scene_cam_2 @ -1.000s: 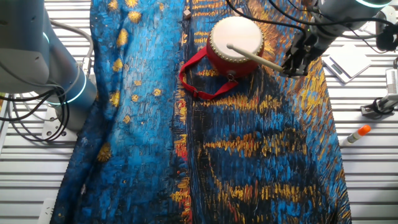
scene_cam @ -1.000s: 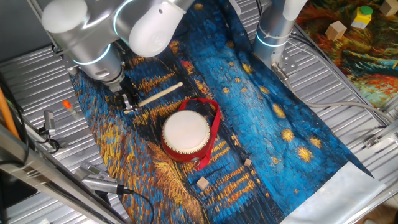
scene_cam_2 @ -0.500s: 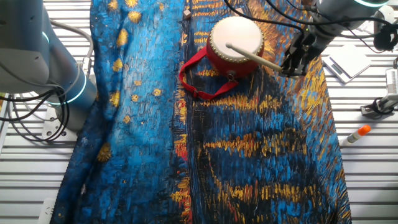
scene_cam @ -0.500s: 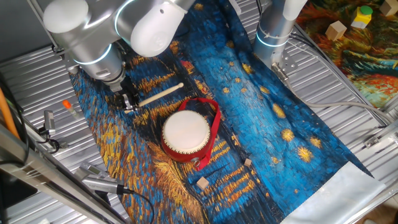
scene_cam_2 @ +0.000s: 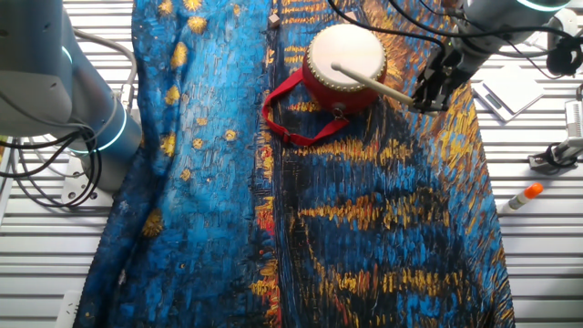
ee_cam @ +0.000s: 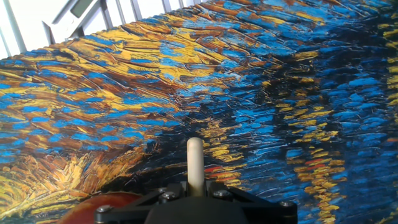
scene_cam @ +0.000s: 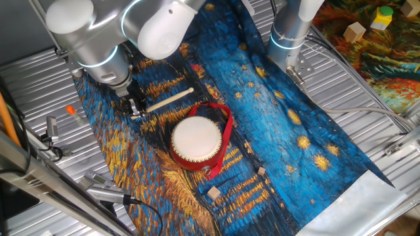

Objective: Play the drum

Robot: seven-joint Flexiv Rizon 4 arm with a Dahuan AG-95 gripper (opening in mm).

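The drum (scene_cam: 195, 141) has a white skin and a red body and stands on the painted cloth, with its red strap (scene_cam: 227, 131) looped beside it. It also shows in the other fixed view (scene_cam_2: 346, 53). My gripper (scene_cam: 136, 107) is to the drum's left and is shut on one end of a pale wooden stick (scene_cam: 169, 98). The stick is held slanting up towards its free tip. In the other fixed view its tip lies across the drum's skin (scene_cam_2: 364, 80), with my gripper (scene_cam_2: 428, 91) to the right. In the hand view the stick (ee_cam: 195, 158) sticks out between the jaws of my gripper (ee_cam: 194, 190).
Two small wooden blocks (scene_cam: 213, 193) lie on the cloth in front of the drum. An orange marker (scene_cam: 71, 111) stands on the metal slats to the left. A second arm's base (scene_cam: 289, 33) stands at the back. Coloured blocks (scene_cam: 382, 18) sit at the far right.
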